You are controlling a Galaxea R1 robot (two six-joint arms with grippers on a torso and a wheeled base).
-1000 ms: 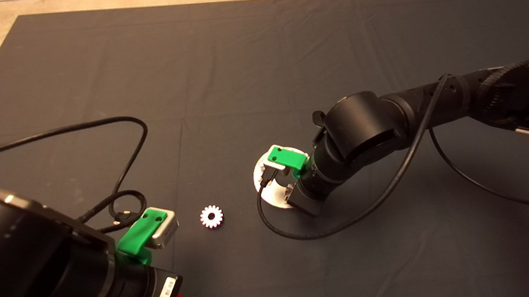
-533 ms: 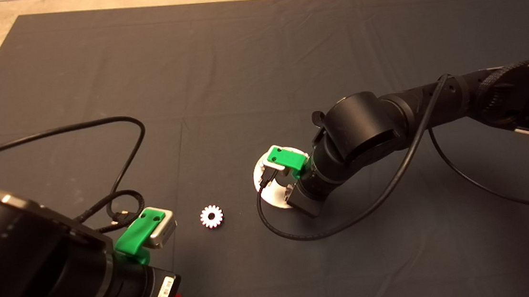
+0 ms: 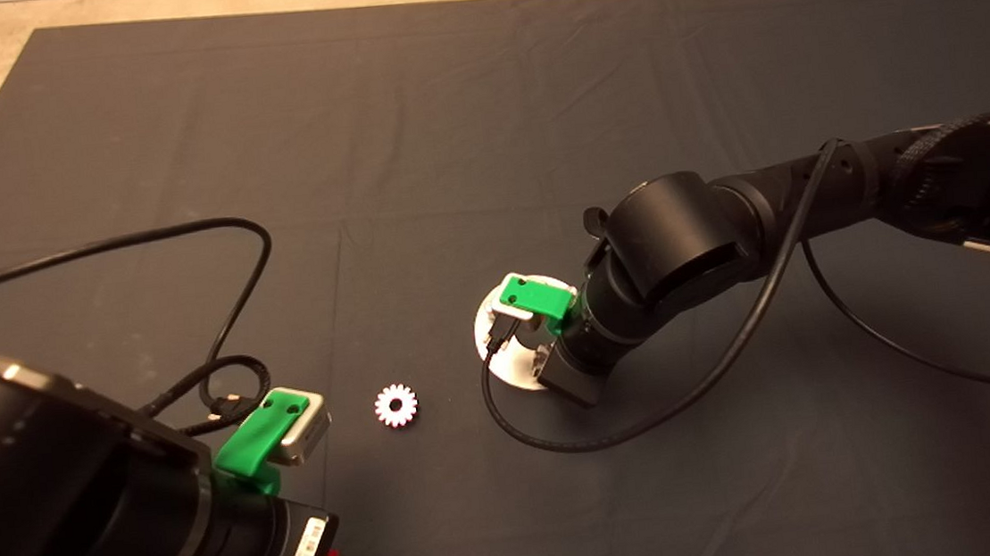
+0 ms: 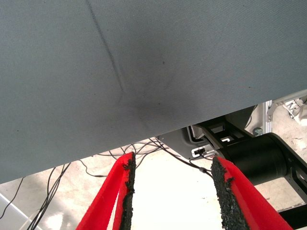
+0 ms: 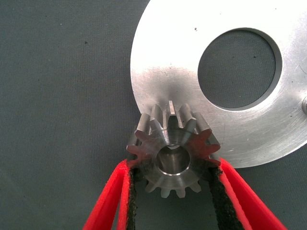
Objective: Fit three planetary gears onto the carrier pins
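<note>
My right gripper [image 5: 172,167] is shut on a silver planetary gear [image 5: 168,122], gripping its toothed sides. It holds the gear at the rim of the shiny carrier disc [image 5: 192,72]. Bright metal shows in the gear's hole; I cannot tell if it is a pin. One carrier pin [image 5: 304,103] shows at the disc's far side. In the head view the right gripper [image 3: 526,347] covers most of the disc [image 3: 486,332]. A second gear [image 3: 396,405] lies flat on the mat, left of the disc. A third gear is not in view. My left gripper [image 4: 171,162] is only partly open and empty.
The left arm [image 3: 122,517] rests at the mat's lower left, with a black cable [image 3: 227,292] looping over the mat beside it. The right arm's cable [image 3: 563,438] curls on the mat just in front of the disc. Floor and a black frame [image 4: 259,153] show past the mat's edge.
The left wrist has hardly moved. The right gripper, its gear and the loose gear have not moved.
</note>
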